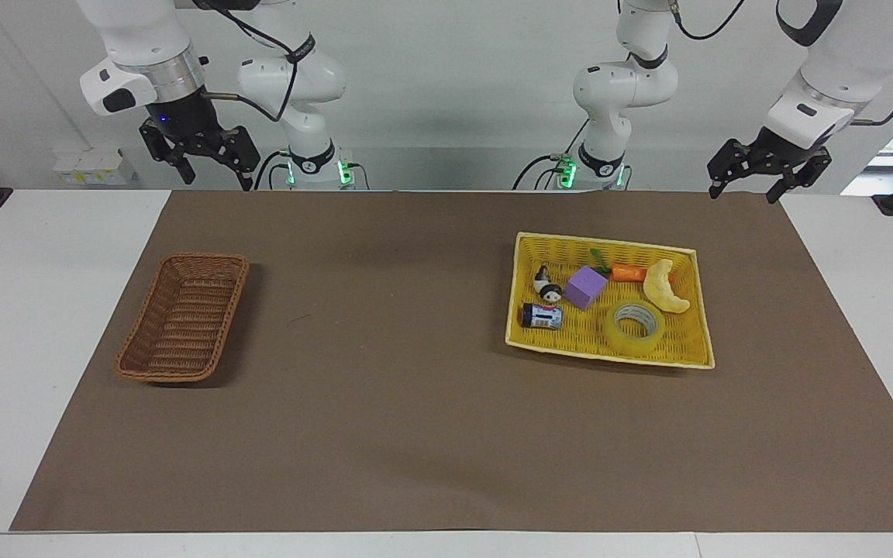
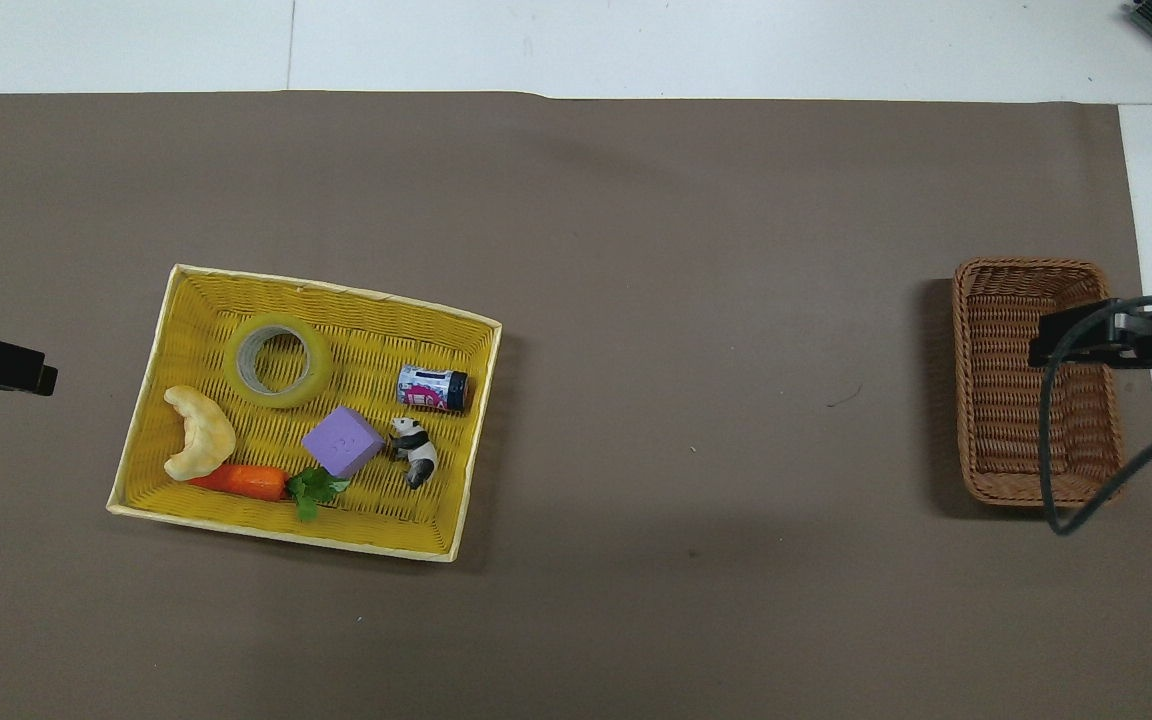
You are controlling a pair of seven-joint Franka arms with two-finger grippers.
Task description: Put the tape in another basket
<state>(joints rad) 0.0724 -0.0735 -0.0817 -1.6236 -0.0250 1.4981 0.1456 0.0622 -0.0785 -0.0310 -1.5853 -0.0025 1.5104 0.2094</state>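
I see the tape [image 1: 636, 323] lying flat in the yellow tray basket [image 1: 530, 340] among a croissant toy [image 1: 664, 287], carrot [image 1: 629, 273], purple block [image 1: 587, 287], panda figure [image 1: 547, 285] and small can [image 1: 543, 316], the brown wicker basket [image 1: 183, 319] well apart, both open grippers, left [image 1: 749, 191] and right [image 1: 214, 180], raised.

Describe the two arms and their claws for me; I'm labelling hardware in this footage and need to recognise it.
Both arms are glossy white with rounded joints and black bands. A silver ring sits above the right claw. Both it and the left claw are black, angular linkages with two fingers. Black cables loop along the arms, and green lights glow at each base.
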